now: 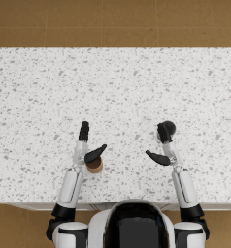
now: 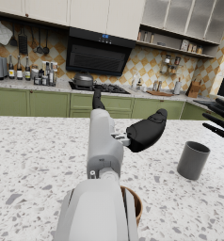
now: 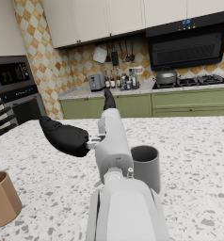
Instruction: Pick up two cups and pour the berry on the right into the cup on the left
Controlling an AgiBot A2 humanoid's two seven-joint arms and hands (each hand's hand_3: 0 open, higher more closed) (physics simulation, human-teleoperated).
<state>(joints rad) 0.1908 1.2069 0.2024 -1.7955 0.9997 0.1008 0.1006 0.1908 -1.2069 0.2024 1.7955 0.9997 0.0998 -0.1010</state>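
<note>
The brown cup stands upright on the speckled table just beside the left hand, and the dark grey cup stands upright by the right hand, the two cups well apart. Neither hand holds anything (fingers apart on both). Any berry is hidden from these views.

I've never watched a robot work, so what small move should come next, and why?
Probably move the left hand back and the right hand outward, to line each up with its cup. The left hand is open beside the brown cup, the right hand is open by the dark cup, and both cups stand on the counter, not yet held.
</note>
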